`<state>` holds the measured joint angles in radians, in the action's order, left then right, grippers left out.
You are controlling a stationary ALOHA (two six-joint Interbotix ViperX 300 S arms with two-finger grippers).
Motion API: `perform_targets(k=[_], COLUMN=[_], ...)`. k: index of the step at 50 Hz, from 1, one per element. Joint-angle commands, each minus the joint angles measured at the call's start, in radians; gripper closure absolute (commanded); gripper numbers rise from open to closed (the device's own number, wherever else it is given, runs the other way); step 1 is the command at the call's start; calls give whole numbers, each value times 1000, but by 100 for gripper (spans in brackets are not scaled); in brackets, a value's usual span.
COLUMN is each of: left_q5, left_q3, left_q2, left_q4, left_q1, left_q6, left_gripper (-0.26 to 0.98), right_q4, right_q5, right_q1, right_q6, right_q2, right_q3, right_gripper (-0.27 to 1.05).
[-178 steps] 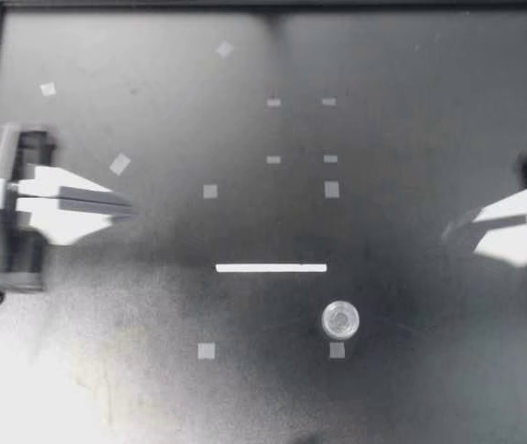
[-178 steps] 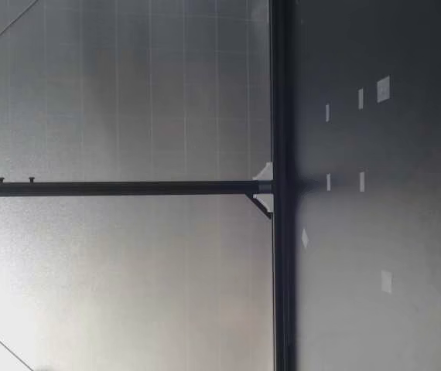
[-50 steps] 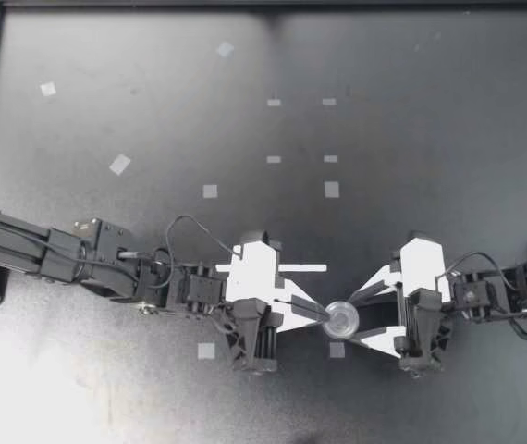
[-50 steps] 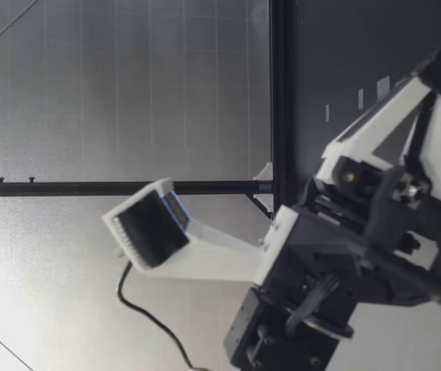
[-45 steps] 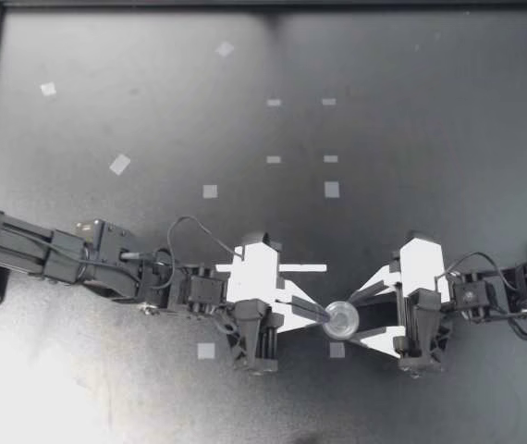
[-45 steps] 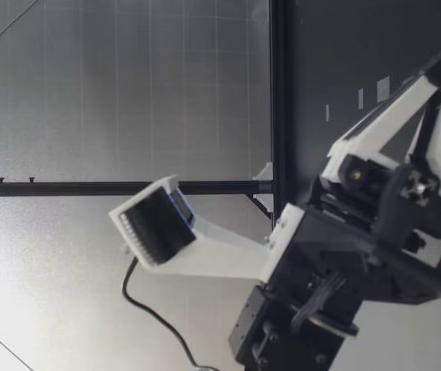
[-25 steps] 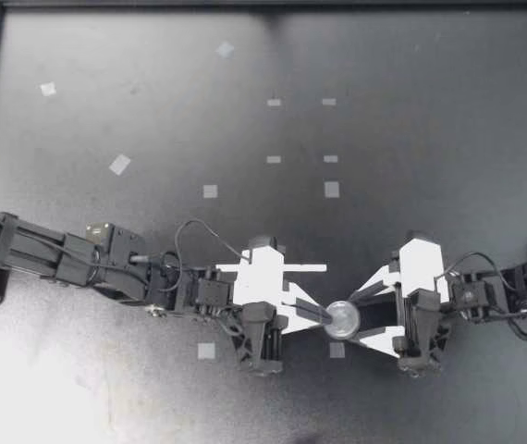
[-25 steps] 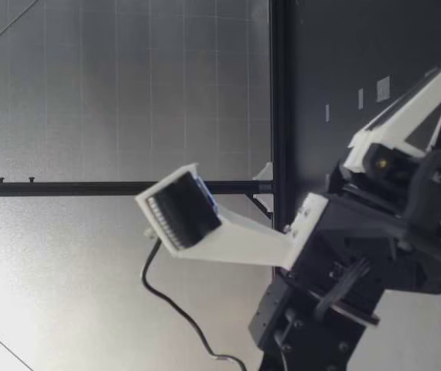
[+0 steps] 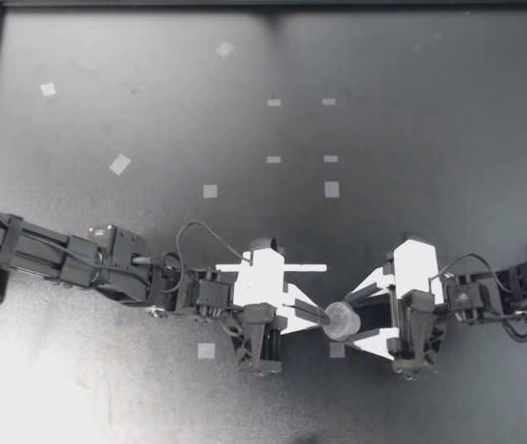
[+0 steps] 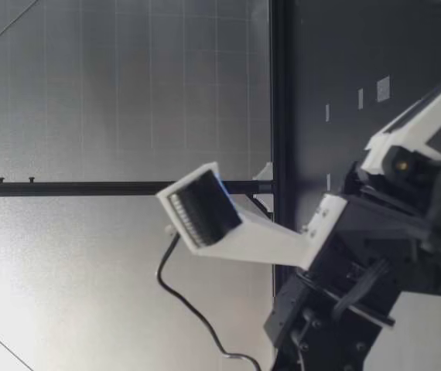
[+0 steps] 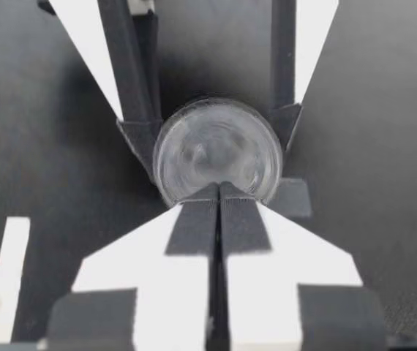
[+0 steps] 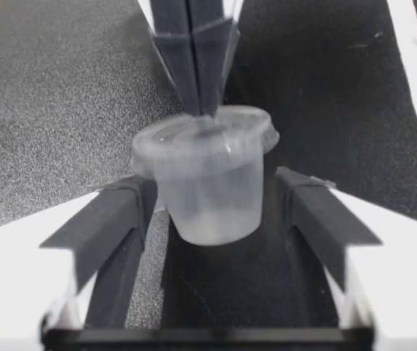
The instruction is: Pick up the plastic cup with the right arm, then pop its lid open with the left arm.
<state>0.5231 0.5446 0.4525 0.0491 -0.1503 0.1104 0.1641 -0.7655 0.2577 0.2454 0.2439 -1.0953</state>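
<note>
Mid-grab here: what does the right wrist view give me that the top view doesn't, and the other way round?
Only the right wrist view: the cup from the side, its clear wall tapering below a wider lid. Only the top view: both arms along their length, and the grey tape squares spread over the rest of the table. Both: my right gripper with its jaws open around the cup, my left gripper with jaws closed and tips at the lid's rim, and the white strip beside them.
</note>
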Motion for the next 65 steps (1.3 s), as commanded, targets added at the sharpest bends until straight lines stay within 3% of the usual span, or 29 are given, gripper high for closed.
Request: perform_targets(k=[1, 15, 45, 55, 65], left_q5=[5, 5, 0, 92, 411], left_q3=[-15, -6, 35, 156, 308], left_q2=[-18, -20, -104, -210, -310], left_q4=[2, 2, 3, 67, 69], left_q1=[-2, -2, -2, -2, -2], left_q6=[2, 6, 41, 210, 529], left_gripper=[81, 81, 81, 79, 60], right_q4=[-2, -3, -38, -52, -26], right_q5=[8, 41, 109, -26, -350], right_q1=[3, 2, 3, 3, -3], right_q6=[-2, -8, -11, -38, -166], right_q2=[-8, -8, -37, -156, -247], right_q3=[14, 17, 28, -2, -67], right_gripper=[14, 16, 47, 47, 47])
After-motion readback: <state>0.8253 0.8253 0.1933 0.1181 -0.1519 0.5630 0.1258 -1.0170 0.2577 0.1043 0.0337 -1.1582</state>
